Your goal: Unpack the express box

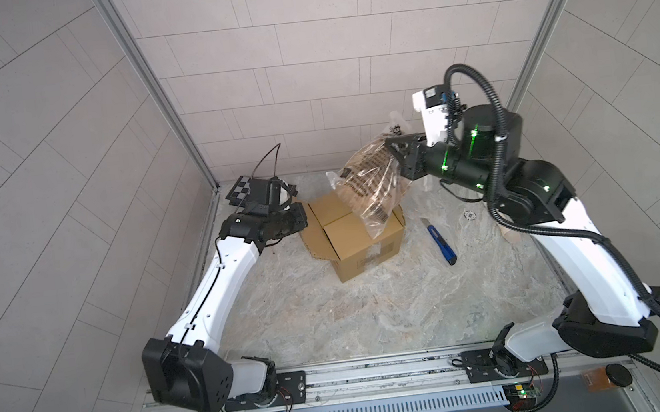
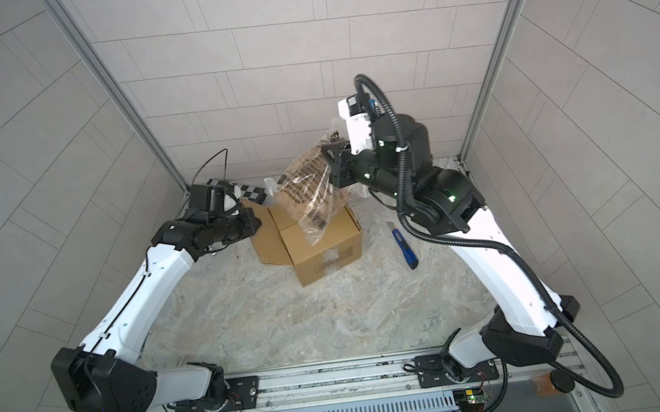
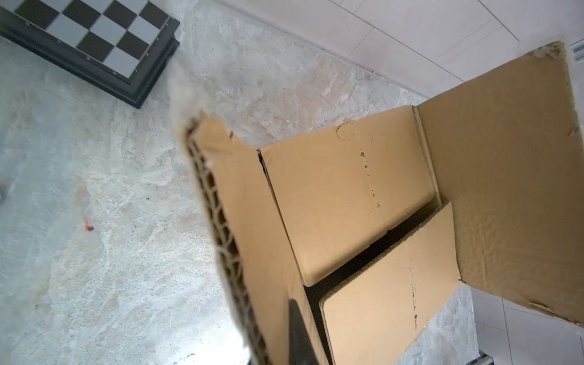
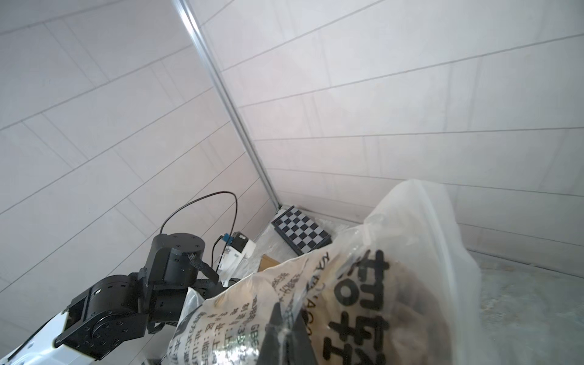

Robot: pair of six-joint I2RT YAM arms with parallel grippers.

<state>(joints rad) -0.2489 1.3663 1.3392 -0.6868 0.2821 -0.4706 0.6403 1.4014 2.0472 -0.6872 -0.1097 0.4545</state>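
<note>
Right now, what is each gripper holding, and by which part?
Right gripper: plastic bag, pinched near its top end, above the box. Left gripper: edge of the box's opened side flap.

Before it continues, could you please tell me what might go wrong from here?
The right end effector pinches only thin film of the plastic bag, which hangs over the express box: it could slip or tear. The utility knife lies right of the box, where the bag might land.
</note>
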